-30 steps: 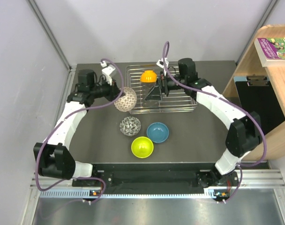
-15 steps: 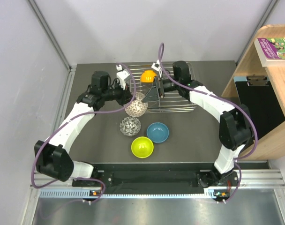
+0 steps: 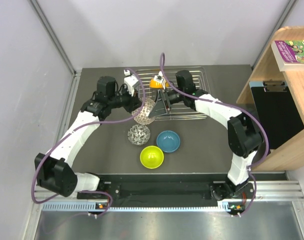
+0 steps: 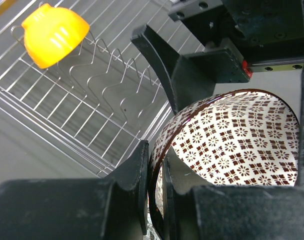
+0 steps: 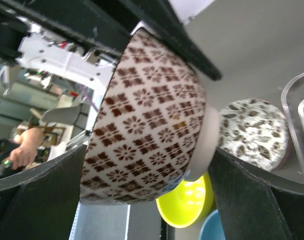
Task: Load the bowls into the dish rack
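Observation:
My left gripper [image 3: 141, 107] [image 4: 157, 186] is shut on the rim of a brown-and-white patterned bowl [image 3: 146, 112] [image 4: 242, 145] [image 5: 147, 125], held on edge above the table beside the dish rack's [image 3: 194, 95] [image 4: 92, 95] left end. My right gripper [image 3: 159, 105] [image 5: 147, 192] is open, one finger on each side of that same bowl. An orange bowl [image 3: 157, 81] [image 4: 52, 32] stands in the rack. On the table lie a black-and-white mosaic bowl [image 3: 139, 134] [image 5: 252, 132], a blue bowl [image 3: 168, 141] [image 5: 209, 231] and a lime green bowl [image 3: 151, 157] [image 5: 189, 202].
A wooden shelf [image 3: 287, 100] with a book [image 3: 292, 50] on top stands at the right of the table. Grey walls close in the back and left. Purple cables loop over both arms.
My left arm carried the patterned bowl right, up to the rack's left end. My right gripper came left and toward the front over the rack and now straddles the bowl.

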`<action>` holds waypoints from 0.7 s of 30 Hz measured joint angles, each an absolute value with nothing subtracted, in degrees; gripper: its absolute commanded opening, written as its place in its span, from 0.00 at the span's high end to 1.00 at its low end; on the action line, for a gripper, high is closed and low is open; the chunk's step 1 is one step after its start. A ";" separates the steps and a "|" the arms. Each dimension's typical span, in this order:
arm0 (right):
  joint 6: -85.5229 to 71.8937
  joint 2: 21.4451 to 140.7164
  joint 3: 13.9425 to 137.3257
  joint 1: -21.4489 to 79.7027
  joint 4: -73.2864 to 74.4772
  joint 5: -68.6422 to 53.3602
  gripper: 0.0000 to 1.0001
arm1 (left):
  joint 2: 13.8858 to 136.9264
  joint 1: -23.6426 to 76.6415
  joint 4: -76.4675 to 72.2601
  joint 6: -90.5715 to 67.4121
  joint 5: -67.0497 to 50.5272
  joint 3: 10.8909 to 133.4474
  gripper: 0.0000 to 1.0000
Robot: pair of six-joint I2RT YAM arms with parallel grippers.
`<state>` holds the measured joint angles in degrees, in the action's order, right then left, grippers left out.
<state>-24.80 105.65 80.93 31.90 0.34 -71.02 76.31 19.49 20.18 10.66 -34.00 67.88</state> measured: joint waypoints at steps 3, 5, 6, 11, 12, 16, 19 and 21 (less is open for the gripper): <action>-27.29 105.65 79.64 31.92 -3.36 -74.32 0.04 | 75.16 19.64 19.99 10.87 -33.58 67.46 1.00; -30.87 105.65 77.73 31.94 -7.79 -76.55 0.04 | 74.54 19.66 19.75 10.96 -33.54 66.98 1.00; -33.01 105.65 76.69 31.99 -10.57 -77.47 0.04 | 74.35 19.68 19.73 11.05 -33.56 66.81 1.00; -46.09 106.34 72.47 31.92 -25.98 -79.48 0.00 | 74.24 19.70 19.53 10.94 -34.15 66.13 1.00; -47.46 106.69 72.40 31.88 -27.53 -79.59 0.01 | 74.17 19.68 19.38 10.96 -34.20 66.11 1.00; -51.29 107.55 72.40 31.81 -31.99 -79.59 0.00 | 74.13 19.68 19.11 10.98 -34.37 66.08 1.00; -51.66 107.55 72.40 31.70 -32.67 -78.98 0.00 | 74.13 19.77 18.81 10.96 -34.72 66.04 1.00; -50.72 107.55 72.58 31.51 -31.75 -78.24 0.00 | 74.13 20.05 18.70 10.96 -34.74 65.73 1.00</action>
